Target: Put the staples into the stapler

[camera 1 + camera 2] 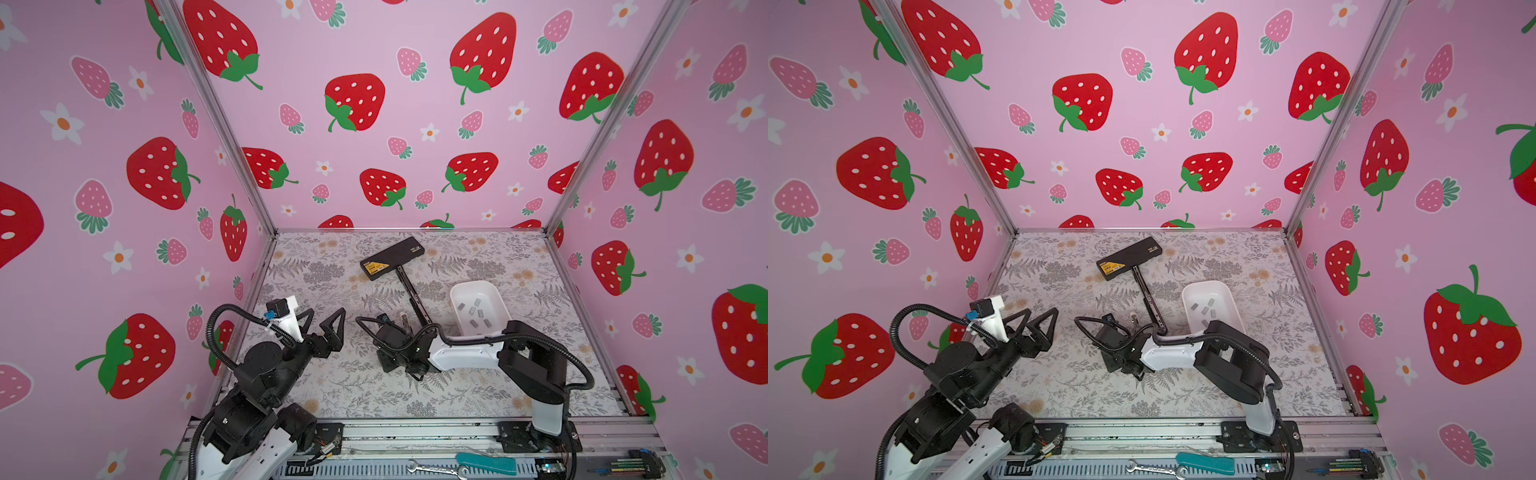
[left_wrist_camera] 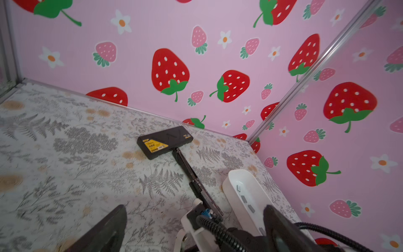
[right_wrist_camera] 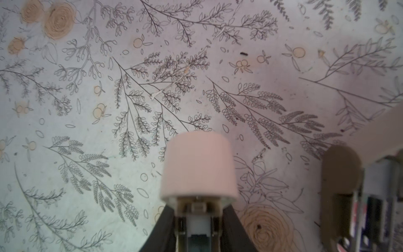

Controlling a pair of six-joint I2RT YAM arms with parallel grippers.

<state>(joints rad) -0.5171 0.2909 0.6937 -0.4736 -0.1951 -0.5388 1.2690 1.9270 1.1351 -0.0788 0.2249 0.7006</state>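
The stapler (image 3: pixel 198 165) has a white top over a metal channel, and my right gripper (image 3: pixel 197 215) is shut on it, pointing down at the floral table. In both top views this gripper (image 1: pixel 399 365) (image 1: pixel 1127 365) is near the table's middle, its fingers and the stapler mostly hidden under the wrist. The staples (image 1: pixel 473 311) (image 1: pixel 1204 309) (image 2: pixel 243 199), several small grey strips, lie in a white tray (image 1: pixel 457 291) (image 1: pixel 1187 293) (image 2: pixel 231 181) just behind and right of it. My left gripper (image 1: pixel 326 313) (image 1: pixel 1040 313) (image 2: pixel 195 207) is open and empty at the left.
A black T-shaped tool (image 1: pixel 392 257) (image 1: pixel 1127 259) (image 2: pixel 164 140) with a yellow label lies at the back; its long rail (image 1: pixel 415 299) reaches toward my right wrist. A wrench (image 1: pixel 436 469) and a teal-handled tool (image 1: pixel 486 463) rest on the front frame. Strawberry-print walls close three sides.
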